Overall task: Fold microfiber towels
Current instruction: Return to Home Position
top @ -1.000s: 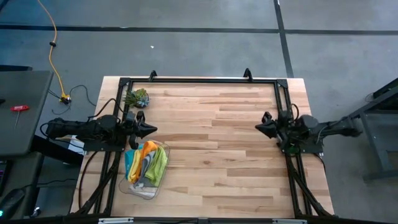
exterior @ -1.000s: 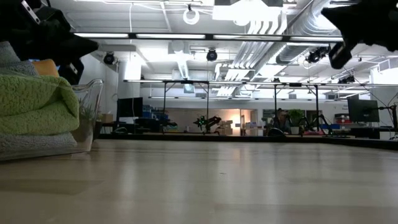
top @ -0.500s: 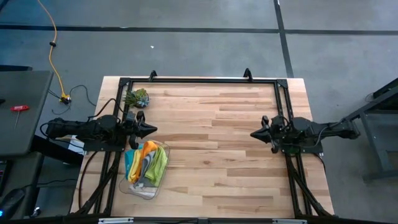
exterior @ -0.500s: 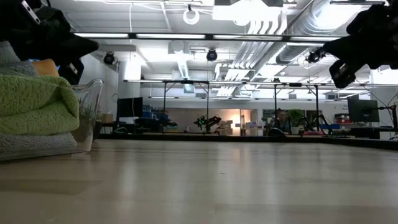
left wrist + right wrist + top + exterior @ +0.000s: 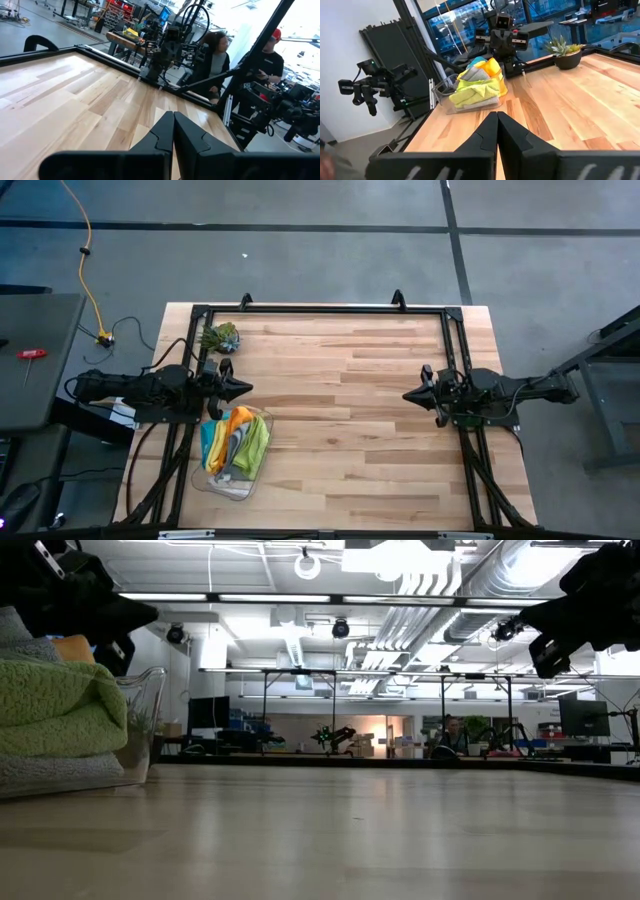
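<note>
The microfiber towels (image 5: pixel 238 442), lime green, orange, grey and teal showing, lie piled in a clear plastic bin (image 5: pixel 220 483) near the table's left edge; they also show in the right wrist view (image 5: pixel 475 89) and at the low view's left (image 5: pixel 55 710). My left gripper (image 5: pixel 245 389) hovers shut just beyond the bin's far end, pointing toward the table's right. My right gripper (image 5: pixel 408 395) hovers shut at the right edge, pointing left. Each wrist view shows its own fingers (image 5: pixel 173 131) (image 5: pixel 496 131) closed together with nothing between them.
A small spiky green plant (image 5: pixel 220 336) stands at the far left corner. A black frame (image 5: pixel 320 310) runs along the table's far edge and sides. Bare wood (image 5: pixel 340 410) lies between the two grippers. People stand beyond the table in the left wrist view.
My right gripper has sunk a little and levelled out, swinging toward the table's middle and rolling about its own line; it stays shut. For the last half second it has kept still.
</note>
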Motion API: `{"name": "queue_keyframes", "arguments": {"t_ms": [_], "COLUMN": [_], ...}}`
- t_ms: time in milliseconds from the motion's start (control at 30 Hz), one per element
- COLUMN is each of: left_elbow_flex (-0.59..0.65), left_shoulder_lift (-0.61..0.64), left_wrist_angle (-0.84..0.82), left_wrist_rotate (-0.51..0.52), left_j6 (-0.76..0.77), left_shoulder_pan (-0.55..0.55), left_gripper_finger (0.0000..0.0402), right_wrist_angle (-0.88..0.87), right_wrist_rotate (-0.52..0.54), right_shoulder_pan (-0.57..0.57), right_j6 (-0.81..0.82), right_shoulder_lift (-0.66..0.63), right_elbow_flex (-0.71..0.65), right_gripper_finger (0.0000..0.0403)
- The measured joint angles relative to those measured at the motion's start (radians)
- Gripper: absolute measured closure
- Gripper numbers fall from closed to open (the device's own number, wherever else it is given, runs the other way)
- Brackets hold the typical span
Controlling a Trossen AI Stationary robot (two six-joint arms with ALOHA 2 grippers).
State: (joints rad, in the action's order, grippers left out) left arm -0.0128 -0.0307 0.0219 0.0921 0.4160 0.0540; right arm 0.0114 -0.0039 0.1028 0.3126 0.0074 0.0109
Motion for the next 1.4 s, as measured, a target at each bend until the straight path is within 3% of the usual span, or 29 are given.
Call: {"name": "queue_keyframes", "arguments": {"t_ms": [800, 900, 1067, 1400], "left_elbow_flex": [0.0, 0.0, -0.001, -0.001], "left_shoulder_lift": [0.0, 0.006, 0.027, 0.027], "left_wrist_angle": [0.0, -0.002, -0.008, -0.013], "left_wrist_rotate": [0.0, -0.002, -0.091, -0.082], "left_j6": [-0.001, -0.118, -0.361, -0.256], "left_shoulder_pan": [0.0, -0.019, -0.09, -0.101], "left_gripper_finger": [0.0402, 0.0401, 0.0401, 0.0401], "right_wrist_angle": [-0.001, -0.002, -0.001, -0.001], "right_wrist_rotate": [0.0, 0.0, 0.0, 0.0], "right_shoulder_pan": [0.0, 0.0, 0.0, 0.0], "right_j6": [0.0, 0.0, 0.0, 0.0], "right_shoulder_lift": [0.0, 0.001, 0.001, 0.001], "right_elbow_flex": [0.0, 0.0, 0.0, 0.0], "right_gripper_finger": [0.0402, 0.0402, 0.0402, 0.0402]}}
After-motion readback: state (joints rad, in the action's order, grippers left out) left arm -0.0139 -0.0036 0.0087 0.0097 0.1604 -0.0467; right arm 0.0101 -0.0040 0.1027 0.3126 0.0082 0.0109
